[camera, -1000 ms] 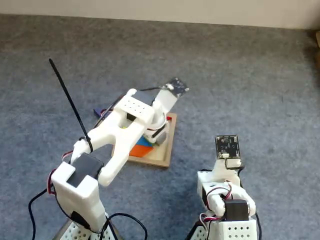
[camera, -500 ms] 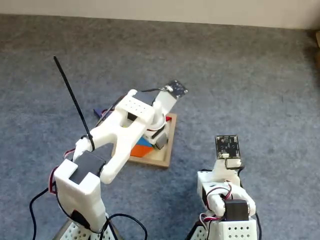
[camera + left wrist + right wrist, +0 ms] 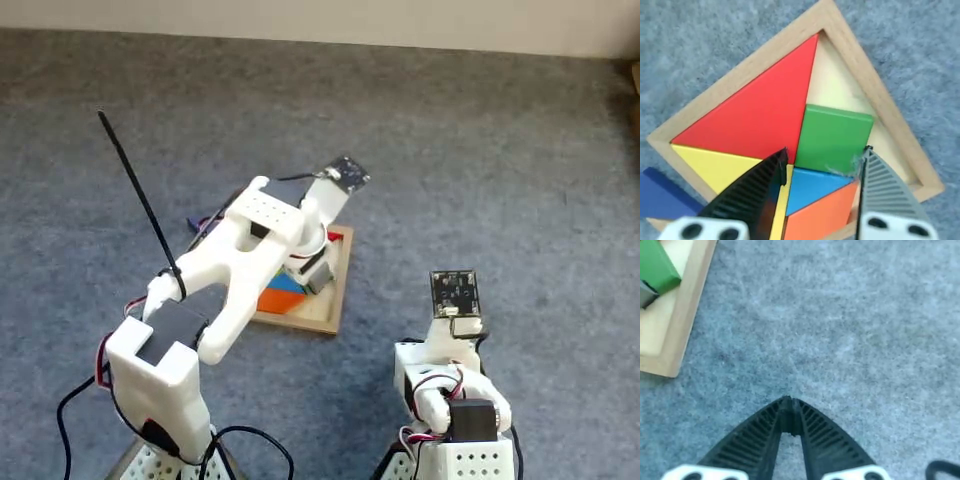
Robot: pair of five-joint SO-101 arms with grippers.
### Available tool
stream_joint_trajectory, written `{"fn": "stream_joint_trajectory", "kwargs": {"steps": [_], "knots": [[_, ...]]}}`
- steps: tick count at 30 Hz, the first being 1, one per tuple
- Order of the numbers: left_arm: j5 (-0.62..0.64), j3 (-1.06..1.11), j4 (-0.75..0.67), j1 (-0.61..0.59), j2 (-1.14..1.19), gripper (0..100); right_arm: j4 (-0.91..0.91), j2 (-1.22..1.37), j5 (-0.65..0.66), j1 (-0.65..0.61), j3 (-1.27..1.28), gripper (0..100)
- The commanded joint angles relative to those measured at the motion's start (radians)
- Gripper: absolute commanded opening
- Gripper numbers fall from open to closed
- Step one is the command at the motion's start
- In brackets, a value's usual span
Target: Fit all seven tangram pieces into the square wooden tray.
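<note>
Surface: grey carpet [image 3: 500, 150], bounded at the far side by a pale wall strip [image 3: 300, 20]. Two white arms are counted.

One square wooden tray [image 3: 875, 85] is seen on the carpet under the left gripper [image 3: 826, 149], whose jaws are spread either side of the green square [image 3: 835, 140].

Six pieces are counted. Five are seated in the tray:
- red triangle [image 3: 760, 110]
- yellow triangle [image 3: 720, 167]
- green square
- orange piece [image 3: 820, 215]
- blue triangle [image 3: 815, 185]

One dark blue piece [image 3: 660, 195] is seen at the rim, outside the recess.

The right gripper [image 3: 791, 412] is clenched empty over bare carpet.
</note>
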Motion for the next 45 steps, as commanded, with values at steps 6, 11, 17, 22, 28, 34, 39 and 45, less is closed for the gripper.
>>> {"fn": "stream_joint_trajectory", "kwargs": {"steps": [6,11,17,22,28,34,39,45], "knots": [[-0.003,-0.045,0.031,-0.028,-0.002,22,0.005,-0.022,-0.005,-0.002,0.130,0.5],[0.003,-0.048,0.112,0.004,-0.091,22,0.005,-0.022,-0.005,-0.004,0.130,0.5],[0.003,0.053,0.094,-0.036,-0.236,23,0.005,-0.022,-0.005,-0.004,0.130,0.5],[0.006,0.110,0.034,-0.145,-0.348,22,0.005,-0.022,-0.005,-0.002,0.130,0.5],[0.144,0.136,-0.020,-0.268,-0.406,22,0.005,-0.022,-0.005,0.001,0.130,0.5],[0.311,0.136,-0.015,-0.343,-0.404,22,0.005,-0.022,-0.005,0.033,0.130,0.5],[0.413,0.197,-0.020,-0.418,-0.409,23,0.005,-0.022,-0.005,0.031,0.130,0.5],[0.416,0.278,-0.084,-0.496,-0.404,23,0.005,-0.022,-0.005,0.031,0.130,0.5]]}}
